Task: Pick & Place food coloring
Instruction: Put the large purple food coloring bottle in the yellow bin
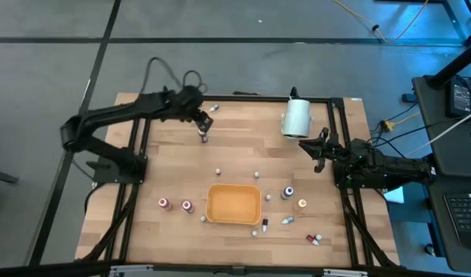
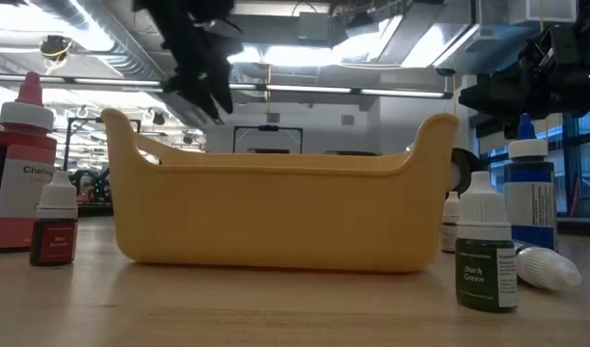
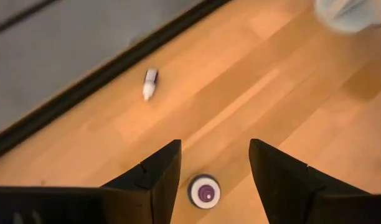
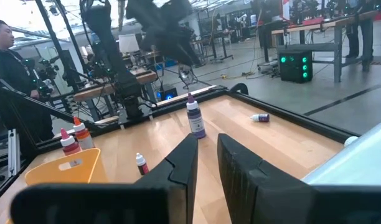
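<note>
left gripper (image 3: 209, 163) hovering over purple-capped bottle (image 3: 204, 191) standing at the bench's (image 1: 243, 150) far left, fingers (image 3: 156, 174) spread either side, not touching | right gripper (image 1: 311, 146) waiting beside white cylinder (image 1: 296, 117), fingers slightly apart on nothing | tray (image 1: 234, 203) sitting mid-bench

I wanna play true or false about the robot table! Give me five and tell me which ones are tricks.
1. The orange tray has bottles inside it. False: it is empty.
2. The left gripper is above a purple-capped bottle, fingers apart on either side. True.
3. The right gripper is holding a bottle. False: it is slightly open with nothing in it.
4. A small bottle lies on its side near the table's far edge. True.
5. The white cylinder sits in the tray. False: it lies at the far edge, near the right gripper.
</note>
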Robot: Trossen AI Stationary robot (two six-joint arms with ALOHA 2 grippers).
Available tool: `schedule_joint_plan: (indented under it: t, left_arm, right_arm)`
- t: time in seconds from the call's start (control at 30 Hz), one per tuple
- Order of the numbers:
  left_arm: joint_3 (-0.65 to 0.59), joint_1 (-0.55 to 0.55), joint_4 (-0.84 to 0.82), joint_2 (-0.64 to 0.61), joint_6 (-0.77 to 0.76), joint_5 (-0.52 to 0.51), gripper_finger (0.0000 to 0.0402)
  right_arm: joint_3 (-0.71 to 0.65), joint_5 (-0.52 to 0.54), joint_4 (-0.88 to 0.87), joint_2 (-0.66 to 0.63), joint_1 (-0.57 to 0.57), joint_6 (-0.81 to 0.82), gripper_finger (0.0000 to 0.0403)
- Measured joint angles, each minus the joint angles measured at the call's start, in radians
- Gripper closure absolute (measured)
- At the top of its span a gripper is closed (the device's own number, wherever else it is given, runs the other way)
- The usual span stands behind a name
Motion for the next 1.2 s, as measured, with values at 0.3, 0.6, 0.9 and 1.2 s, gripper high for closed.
schedule_joint_plan:
  t: [0.3, 0.6, 0.9, 1.2]
  left_arm:
    - [0.095, -0.006, -0.199, 0.168, -0.126, 0.024, 0.0219]
    - [0.096, -0.005, -0.204, 0.235, -0.130, 0.051, 0.0219]
    - [0.100, -0.005, -0.208, 0.310, -0.130, 0.098, 0.0219]
    - [0.097, -0.005, -0.237, 0.328, -0.128, 0.102, 0.0220]
  right_arm:
    - [0.000, 0.000, 0.000, 0.000, 0.000, -0.002, 0.0337]
    - [0.000, 0.000, 0.000, 0.000, 0.000, 0.000, 0.0337]
    - [0.000, 0.000, 0.000, 0.000, 0.000, -0.003, 0.0337]
    - [0.000, 0.000, 0.000, 0.000, 0.000, -0.009, 0.0337]
